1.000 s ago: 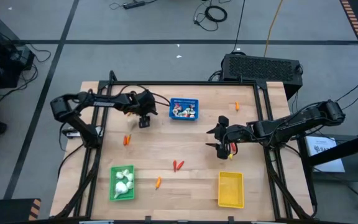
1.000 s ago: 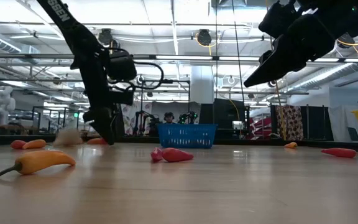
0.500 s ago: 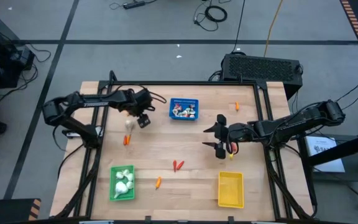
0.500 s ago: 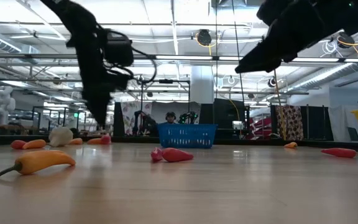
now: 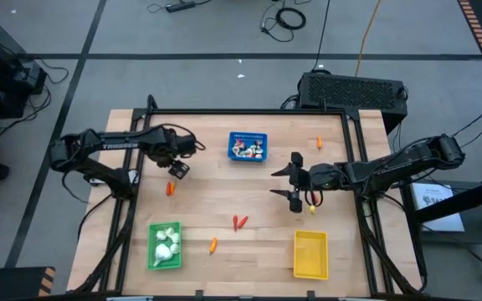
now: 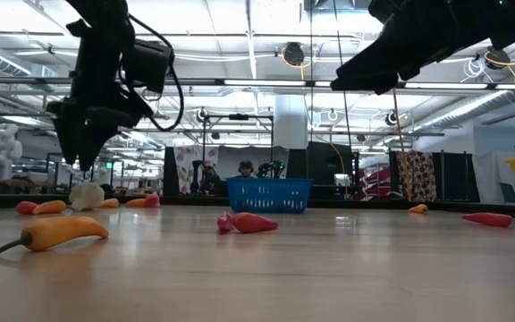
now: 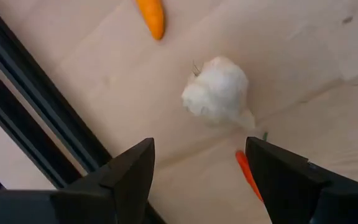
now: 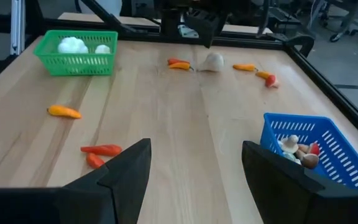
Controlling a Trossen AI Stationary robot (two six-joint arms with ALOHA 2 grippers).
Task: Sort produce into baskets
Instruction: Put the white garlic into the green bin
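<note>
Green basket: small green perforated plastic basket (image 5: 164, 246) sat near the table's front-left corner and held several white garlic-like bulbs (image 5: 166, 243); this sort looked partly done.
Blue basket: small blue perforated plastic basket (image 5: 248, 147) at the back edge, middle, held small white-and-red round pieces (image 5: 245, 150).
Yellow basket: small yellow plastic basket (image 5: 310, 253) near the front-right corner looked empty.
Loose garlic: one white garlic-like bulb (image 7: 219, 92) lay on the light wooden table (image 5: 249, 196) toward the left edge, not yet sorted.
Loose peppers: an orange one (image 5: 171, 187) by that bulb, red ones (image 5: 239, 221) mid-table, an orange one (image 5: 213, 244) beside the green basket, a small orange one (image 5: 319, 143) toward the back-right corner; all were unsorted.
Left gripper: left gripper (image 7: 197, 171) hovered over the loose bulb, jaws spread, holding nothing.
Right gripper: right gripper (image 5: 293, 181) hung above the table's right half, jaws spread, empty.
Progress: roughly midway; one bulb and all peppers were left.
</note>
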